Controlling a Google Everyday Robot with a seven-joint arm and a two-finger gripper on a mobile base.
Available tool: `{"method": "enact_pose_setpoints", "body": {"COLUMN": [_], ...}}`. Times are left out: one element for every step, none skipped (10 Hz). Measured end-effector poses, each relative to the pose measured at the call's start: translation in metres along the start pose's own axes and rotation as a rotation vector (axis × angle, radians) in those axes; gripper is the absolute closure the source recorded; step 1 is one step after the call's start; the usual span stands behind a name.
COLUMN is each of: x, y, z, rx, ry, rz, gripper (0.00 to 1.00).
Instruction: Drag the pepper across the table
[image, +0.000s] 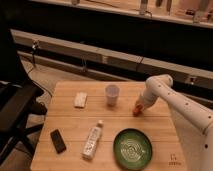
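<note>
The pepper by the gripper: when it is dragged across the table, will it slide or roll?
The pepper looks small and rounded, so it may roll or slip sideways rather than slide straight. It is probably light; the gripper, right at it, likely needs little force.

The gripper (138, 106) is low over the table (70, 120), right at the little orange pepper (135, 112). A cup (112, 94) stands near it. A green plate (132, 148) sits by the front edge.
</note>
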Motion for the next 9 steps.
{"method": "enact_pose_setpoints", "body": {"x": [0.004, 0.008, 0.011, 0.016, 0.021, 0.027, 0.036, 0.046, 0.051], "y": [0.004, 0.006, 0.008, 0.010, 0.015, 0.019, 0.026, 0.037, 0.043], "z": [-0.001, -0.003, -0.003, -0.004, -0.005, -0.006, -0.006, -0.007, -0.008], "rx": [-0.002, 0.000, -0.005, -0.002, -0.005, -0.005, -0.003, 0.001, 0.004], "ry": [0.000, 0.001, -0.002, 0.000, -0.001, -0.002, -0.005, -0.008, -0.010], "rz": [0.013, 0.025, 0.034, 0.044, 0.057, 0.074, 0.097, 0.131, 0.148], "gripper": [1.00, 1.00, 1.00, 1.00, 1.00, 1.00, 1.00, 1.00, 1.00]}}
